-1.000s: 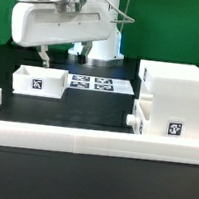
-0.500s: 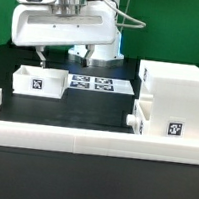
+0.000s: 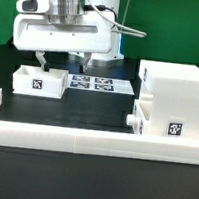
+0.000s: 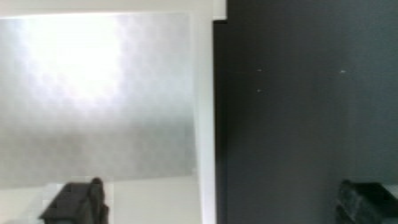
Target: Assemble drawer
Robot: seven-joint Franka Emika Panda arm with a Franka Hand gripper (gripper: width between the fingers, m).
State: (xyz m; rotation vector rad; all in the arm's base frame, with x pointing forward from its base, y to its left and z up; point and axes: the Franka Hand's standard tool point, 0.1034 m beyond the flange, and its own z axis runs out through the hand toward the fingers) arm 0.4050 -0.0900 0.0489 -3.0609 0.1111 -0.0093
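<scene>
Words, brands, numbers: I could read none in either view.
Casing tag: a black-and-white square casing tag (image 3: 175,127) stood on the front face of the casing (image 3: 175,87); I made out only a pattern, no characters.
Tray tag: a like tray tag (image 3: 34,81) stood on the near wall of the loose tray (image 3: 55,83), well apart from the casing, toward the exterior view's left.
Marker board: the marker board (image 3: 94,84) lay between that tray and the casing and carried several square tags, too small for me to decode.
</scene>
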